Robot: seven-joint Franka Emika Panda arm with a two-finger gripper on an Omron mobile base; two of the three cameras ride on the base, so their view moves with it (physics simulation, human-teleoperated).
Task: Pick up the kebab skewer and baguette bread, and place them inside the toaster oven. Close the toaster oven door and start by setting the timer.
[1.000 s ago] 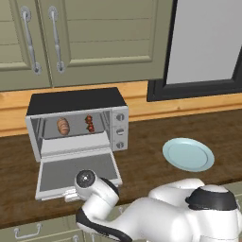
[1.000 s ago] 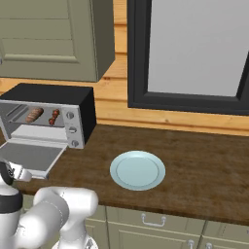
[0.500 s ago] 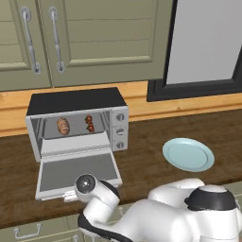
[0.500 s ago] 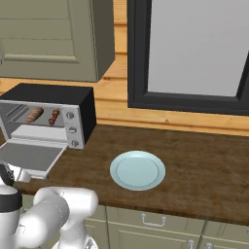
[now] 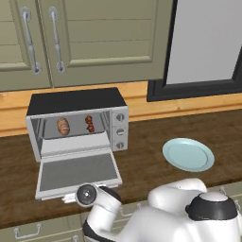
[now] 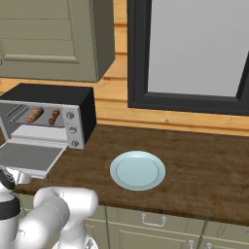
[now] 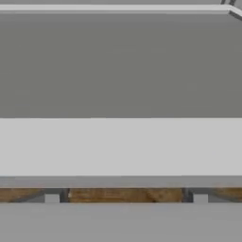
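Note:
The toaster oven stands on the counter with its door folded down flat. On the grey rack inside lie the baguette bread at the left and the kebab skewer to its right. Both also show from the right base, the baguette bread beside the kebab skewer. My gripper is low at the door's front edge, by the handle. Its fingers are open. The hand view looks flat across the door's glass and silver frame, with my two fingers over the wood.
Three knobs run down the oven's right side. A pale blue plate lies on the wooden counter to the right. Cabinet doors hang above the oven, and a dark-framed window is at the right. Drawers run below the counter edge.
My hand has sunk lower and nearer the door's front edge. The door, the bread and the skewer have not moved.

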